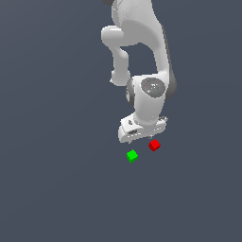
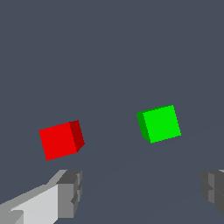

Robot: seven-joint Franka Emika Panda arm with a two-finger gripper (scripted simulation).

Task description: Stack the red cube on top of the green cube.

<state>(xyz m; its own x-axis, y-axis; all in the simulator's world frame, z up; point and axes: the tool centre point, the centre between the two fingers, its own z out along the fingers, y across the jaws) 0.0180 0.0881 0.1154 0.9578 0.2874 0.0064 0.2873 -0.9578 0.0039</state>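
The surface is a flat, even slate-grey plane (image 1: 52, 189) that fills both views edge to edge, with no seams, walls or horizon to tell it from any room around it. On it sit two small blocks. The red cube (image 1: 154, 145) lies toward the exterior view's right, and the green cube (image 1: 132, 155) lies just beside it toward the exterior view's left and a little nearer the camera; they are close but not touching, each resting flat on the surface. The white arm (image 1: 142, 52) reaches down from the top of the exterior view, and the tool (image 2: 140, 192) hangs above the two cubes. In the wrist view its grey fingertips (image 2: 70, 192) stand wide apart with nothing between them, and both cubes lie beyond them, untouched.
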